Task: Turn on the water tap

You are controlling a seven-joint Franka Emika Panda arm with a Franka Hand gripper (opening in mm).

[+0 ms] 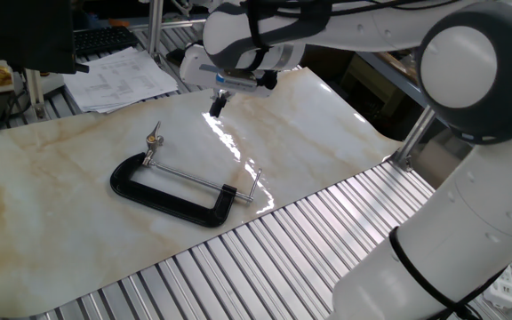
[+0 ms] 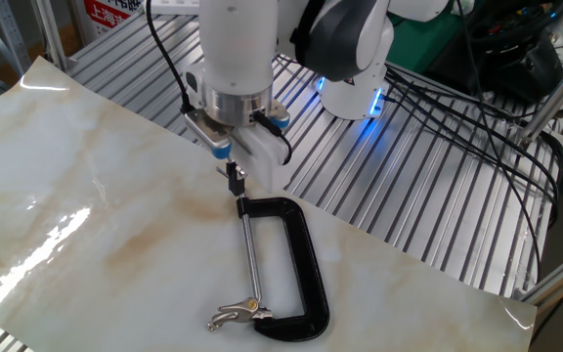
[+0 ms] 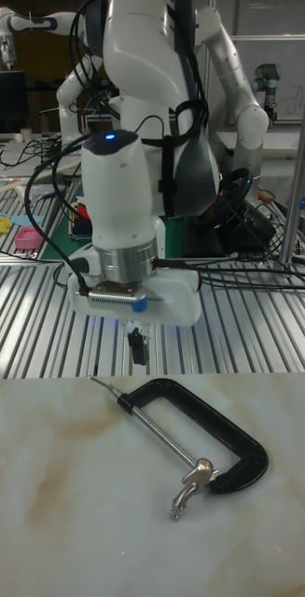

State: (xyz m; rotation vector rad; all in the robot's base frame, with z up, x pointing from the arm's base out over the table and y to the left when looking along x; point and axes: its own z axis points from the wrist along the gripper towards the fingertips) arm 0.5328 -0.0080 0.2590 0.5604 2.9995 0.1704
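A black C-clamp (image 1: 169,197) lies flat on the marble-patterned sheet (image 1: 52,187). The water tap (image 1: 154,138), a small silver-and-brass handle, sits at the jaw end of the clamp's thin screw rod (image 1: 194,178). It also shows as the tap (image 2: 239,313) and the tap (image 3: 191,485). My gripper (image 1: 216,101) hangs above the sheet with its fingers together and nothing between them. From the other side, the gripper (image 2: 235,178) hovers over the rod's crossbar-pin end, far from the tap. The tall view shows the gripper (image 3: 136,347) above the clamp (image 3: 228,431).
Papers (image 1: 118,76) and a keyboard (image 1: 103,40) lie beyond the sheet's far-left corner. The slatted metal table (image 1: 238,258) surrounds the sheet. The robot base with a blue light (image 2: 355,88) and black cables (image 2: 457,108) stand behind the clamp.
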